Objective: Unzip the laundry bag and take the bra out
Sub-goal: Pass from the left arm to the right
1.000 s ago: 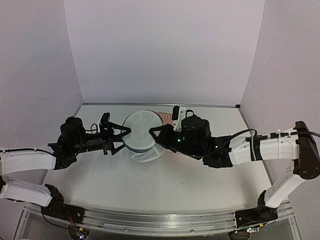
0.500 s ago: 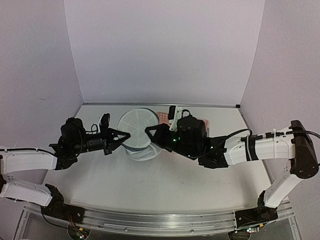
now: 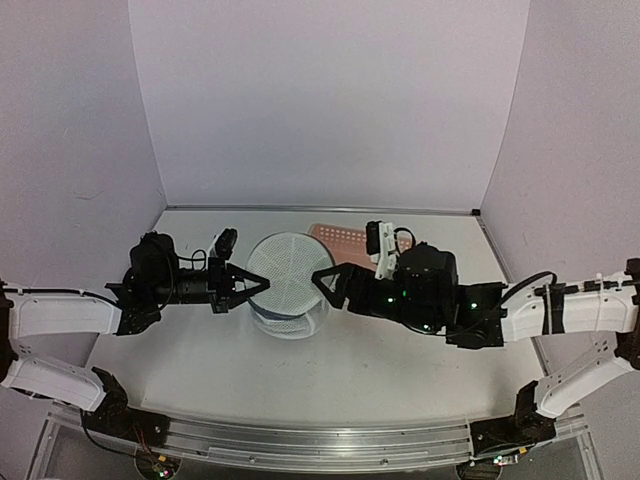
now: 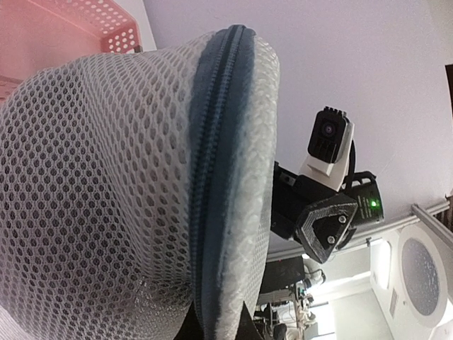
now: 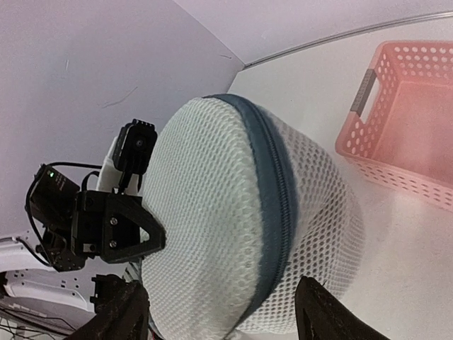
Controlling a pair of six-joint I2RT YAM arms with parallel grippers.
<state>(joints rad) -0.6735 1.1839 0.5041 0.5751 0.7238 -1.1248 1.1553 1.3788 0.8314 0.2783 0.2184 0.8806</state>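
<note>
Two grippers flank the laundry bag point(image 3: 290, 275) mid-table. The left gripper point(image 3: 258, 287), at its 9 o'clock, is clamped on the rim right at the dark zip point(image 4: 212, 177), probably anchoring it so the zip can run. The bag's held above the table, round lid up: white mesh, zip closed where visible, bra hidden. The right gripper point(image 3: 322, 283) at 3 o'clock is spread wide, holding nothing. The pink basket point(image 3: 345, 238) sits at 1 o'clock.

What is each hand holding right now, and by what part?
The left hand pinches the laundry bag at its dark zip seam on the rim. The right hand is open at the bag's other side, holding nothing.
</note>
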